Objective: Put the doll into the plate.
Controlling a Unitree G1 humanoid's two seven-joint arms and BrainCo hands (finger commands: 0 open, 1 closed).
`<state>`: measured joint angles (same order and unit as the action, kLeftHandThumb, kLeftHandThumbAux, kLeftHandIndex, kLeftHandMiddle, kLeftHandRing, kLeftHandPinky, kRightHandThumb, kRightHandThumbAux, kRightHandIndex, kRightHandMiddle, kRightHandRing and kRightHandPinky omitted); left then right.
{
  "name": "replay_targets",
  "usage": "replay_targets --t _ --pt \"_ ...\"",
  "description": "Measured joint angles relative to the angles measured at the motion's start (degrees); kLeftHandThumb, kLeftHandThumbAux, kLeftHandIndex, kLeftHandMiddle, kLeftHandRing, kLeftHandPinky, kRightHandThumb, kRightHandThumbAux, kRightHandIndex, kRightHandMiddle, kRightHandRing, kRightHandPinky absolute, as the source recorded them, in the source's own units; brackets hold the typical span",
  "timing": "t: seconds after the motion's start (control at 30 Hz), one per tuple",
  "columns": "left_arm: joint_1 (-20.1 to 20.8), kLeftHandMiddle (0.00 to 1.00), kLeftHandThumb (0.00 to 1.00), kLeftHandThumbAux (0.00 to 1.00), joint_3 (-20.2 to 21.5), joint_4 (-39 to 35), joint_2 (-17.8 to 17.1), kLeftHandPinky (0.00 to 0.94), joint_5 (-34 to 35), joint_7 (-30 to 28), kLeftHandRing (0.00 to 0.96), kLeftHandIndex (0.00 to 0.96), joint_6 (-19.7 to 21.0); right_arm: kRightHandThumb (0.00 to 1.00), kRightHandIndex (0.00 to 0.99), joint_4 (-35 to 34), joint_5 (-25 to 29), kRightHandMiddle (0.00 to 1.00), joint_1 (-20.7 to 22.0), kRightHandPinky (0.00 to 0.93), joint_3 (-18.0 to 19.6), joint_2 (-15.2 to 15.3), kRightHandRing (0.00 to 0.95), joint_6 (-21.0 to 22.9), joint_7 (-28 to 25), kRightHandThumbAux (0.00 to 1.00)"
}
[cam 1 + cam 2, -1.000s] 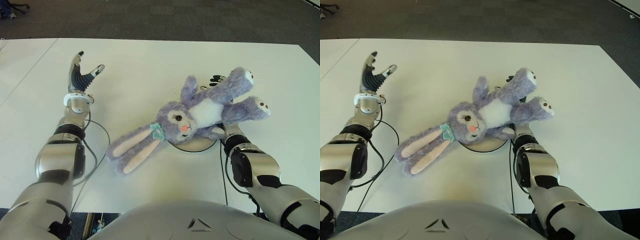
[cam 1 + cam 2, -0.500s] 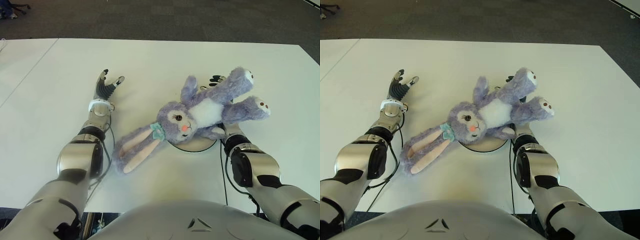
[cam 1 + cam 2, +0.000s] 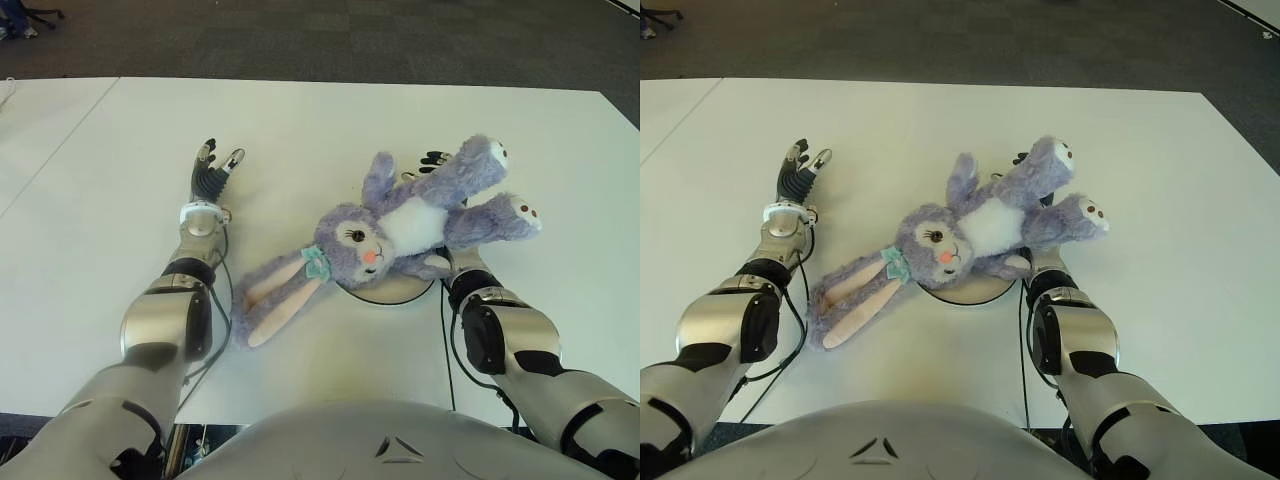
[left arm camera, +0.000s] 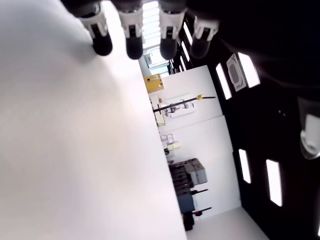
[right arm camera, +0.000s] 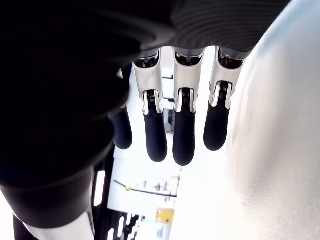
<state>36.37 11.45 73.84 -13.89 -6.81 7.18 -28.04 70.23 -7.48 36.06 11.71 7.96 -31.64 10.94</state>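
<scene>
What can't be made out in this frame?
- Plate: mostly covered by the doll in both eye views; only its near rim shows.
- Right hand: only fingertips peek out behind the doll in the eye views, so whether it touches the doll is unclear; its wrist view shows straight fingers but no doll.
- Left hand: contact with the table can't be judged.
</scene>
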Motion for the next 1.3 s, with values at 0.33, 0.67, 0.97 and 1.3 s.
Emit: replay_targets --t 0.33,0.67,0.97,1.3 --pt "-3.42 0.068 0.000 0.483 0.94 -1.84 3.43 0.094 1.20 -2.17 0.062 0.057 -7.58 0.026 0.277 0.01 -0.06 0.336 -0.18 0.328 0.07 0.03 0.344 0.00 -0.02 0.849" --pt "-3.50 0.195 0.000 0.571 0.84 -2.21 5.23 0.283 0.88 4.11 0.210 0.149 -9.37 0.019 0.282 -0.07 -0.05 0.337 -0.23 0.324 0.37 0.10 0.342 -0.06 -0.53 0.854" --pt "-3.42 0.263 0.001 0.653 -2.66 -2.53 5.22 0.313 -2.57 13.69 0.275 0.221 -8.54 0.010 0.277 -0.06 -0.27 0.333 -0.28 0.322 0.12 0.14 0.340 -0.06 -0.27 0.848" --pt "-3.33 0.291 0.083 0.816 -3.74 -2.53 5.22 0.304 -3.41 13.41 0.293 0.237 -6.92 0.001 0.276 -0.06 -0.86 0.329 -0.29 0.317 -0.67 0.19 0.335 -0.06 0.59 0.840"
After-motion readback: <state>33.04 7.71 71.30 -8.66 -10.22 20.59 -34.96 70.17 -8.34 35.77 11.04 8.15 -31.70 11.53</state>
